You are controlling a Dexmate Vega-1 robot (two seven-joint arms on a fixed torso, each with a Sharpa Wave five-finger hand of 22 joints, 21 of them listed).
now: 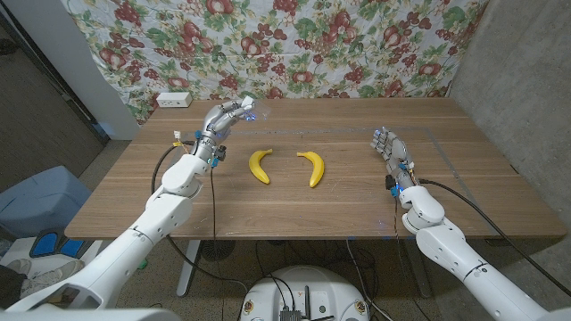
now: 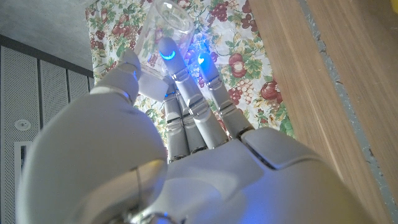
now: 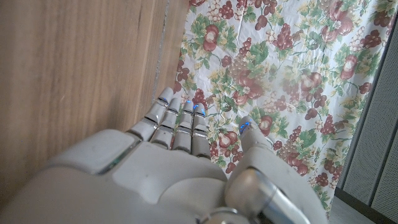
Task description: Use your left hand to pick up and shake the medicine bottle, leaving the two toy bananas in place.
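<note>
From the head view, the left hand (image 1: 225, 117) is raised over the far left part of the wooden table (image 1: 357, 201), its fingers wrapped around the medicine bottle (image 1: 247, 108), which sits at the fingertips clear of the tabletop; that lifted hold suits the shaking the task asks for, and I judge the pick-up done and the shake either in hand or about to begin. The two toy bananas (image 1: 260, 166) lie near the table's middle, just beside each other and apart from both hands, so they look undisturbed, as the task wants. The right hand (image 1: 393, 152) waits on the right side, fingers apart and holding nothing, well away from the bananas. In the left wrist view, the bottle (image 2: 166, 31) shows as a clear, pale container pinched between the thumb and the fingers (image 2: 171, 59), with the floral cloth (image 2: 249, 68) behind it; no label or writing on it can be read. In the right wrist view, the right hand (image 3: 186, 162) stands beside the table's wood, fingers loosely extended with nothing between them, and no writing shows there either.
</note>
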